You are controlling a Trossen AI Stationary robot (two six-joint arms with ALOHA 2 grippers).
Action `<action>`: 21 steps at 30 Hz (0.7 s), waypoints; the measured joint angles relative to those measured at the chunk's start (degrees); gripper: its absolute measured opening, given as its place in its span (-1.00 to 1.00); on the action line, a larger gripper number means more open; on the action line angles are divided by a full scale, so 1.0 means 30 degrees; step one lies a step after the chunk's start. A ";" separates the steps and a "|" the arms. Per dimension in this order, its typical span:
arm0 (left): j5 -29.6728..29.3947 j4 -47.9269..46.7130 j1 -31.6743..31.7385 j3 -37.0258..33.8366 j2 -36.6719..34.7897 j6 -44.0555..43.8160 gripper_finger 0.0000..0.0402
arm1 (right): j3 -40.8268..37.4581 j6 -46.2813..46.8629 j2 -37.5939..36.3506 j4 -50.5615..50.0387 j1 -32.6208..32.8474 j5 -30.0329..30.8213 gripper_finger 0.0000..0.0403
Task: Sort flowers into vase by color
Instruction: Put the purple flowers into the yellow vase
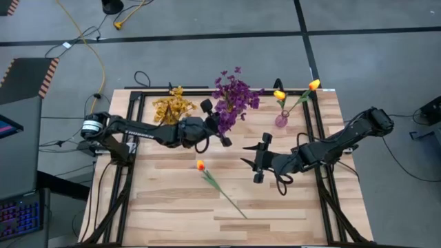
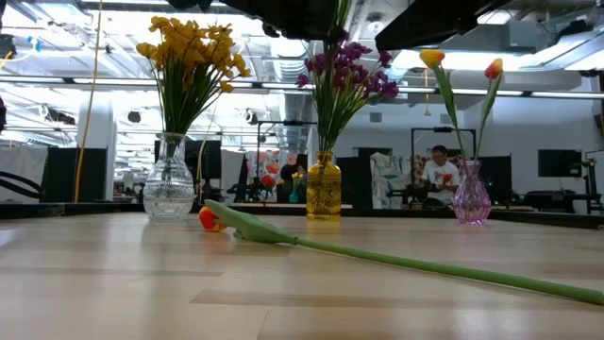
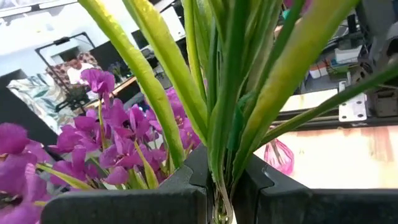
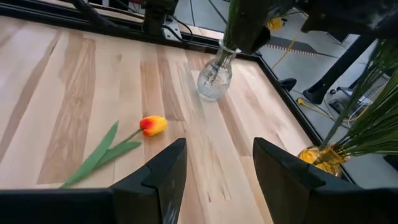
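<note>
Loose tulip (image 1: 219,183): nearest you on the desk (image 1: 172,213), lying flat, orange head toward the vases, green stem trailing toward the front edge; nothing touches it.
Right gripper (image 4: 214,168): you have it hovering above the desk just beyond the loose tulip, fingers (image 4: 155,180) spread wide with nothing between them.
Left gripper (image 3: 225,186): you see it over the middle vase, fingers (image 3: 155,199) pinched tight on the green stems of the purple bunch (image 1: 234,100).
Clear glass vase (image 2: 169,184): back row, left side of the desk; holds the yellow small-blossom bunch (image 2: 189,52), upright.
Amber vase (image 2: 324,189): back row, centre; the purple stems drop into its mouth, blooms fanned above.
Pink vase (image 2: 471,198): back row, right side; holds two orange-yellow tulips (image 2: 462,61), leaning apart.
Room behind: a person (image 2: 439,175) sits well beyond the desk.
</note>
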 joint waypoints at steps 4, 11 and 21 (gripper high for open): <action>0.1325 0.0015 0.0552 0.0000 0.0000 0.0469 -0.91 | 0.0000 -0.0005 0.0000 0.0000 -0.0003 -0.0001 0.05; 0.2960 0.0000 0.0969 0.0000 0.0000 0.2814 -0.91 | 0.0000 -0.0013 0.0000 0.0000 -0.0003 -0.0032 0.05; 0.3213 0.0000 0.1547 -0.0001 0.0000 0.3357 -0.91 | 0.0000 -0.0056 0.0000 0.0000 -0.0003 -0.0036 0.05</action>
